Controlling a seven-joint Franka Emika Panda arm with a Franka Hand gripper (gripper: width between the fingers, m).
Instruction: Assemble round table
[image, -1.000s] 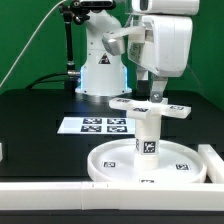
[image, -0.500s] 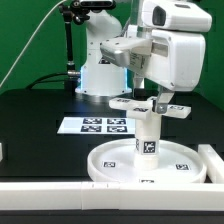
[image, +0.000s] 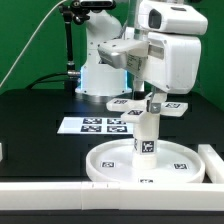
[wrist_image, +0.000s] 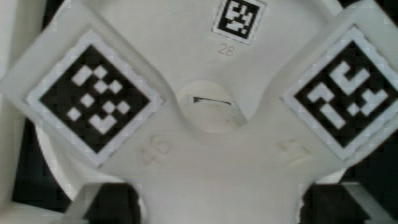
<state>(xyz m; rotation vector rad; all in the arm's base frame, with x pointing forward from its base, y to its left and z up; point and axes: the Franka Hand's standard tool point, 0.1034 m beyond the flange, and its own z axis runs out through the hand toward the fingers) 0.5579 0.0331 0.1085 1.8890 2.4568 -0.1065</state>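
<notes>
The large rimmed round disc (image: 112, 168) lies flat on the black table near the front. The short thick cylinder leg (image: 147, 135) stands upright on its middle. The cross-shaped base piece (image: 124, 103) sits on top of the leg. My gripper (image: 152, 97) comes straight down onto it and is shut on one arm of the cross. In the wrist view the cross base (wrist_image: 214, 100) fills the frame, with its square tags and the leg's side showing between two arms. The dark fingertips (wrist_image: 111, 205) press on both sides of the white arm, so my gripper (wrist_image: 217, 205) holds it.
The marker board (image: 92, 125) lies flat behind the disc toward the exterior view's left. A white straight-edged border frame (image: 40, 195) runs along the front and up the exterior view's right (image: 213, 160). The arm's base (image: 100, 72) stands at the back.
The wrist has come down over the leg, and the gripper has closed on the cross base. The disc and leg have shifted slightly to the exterior view's left.
</notes>
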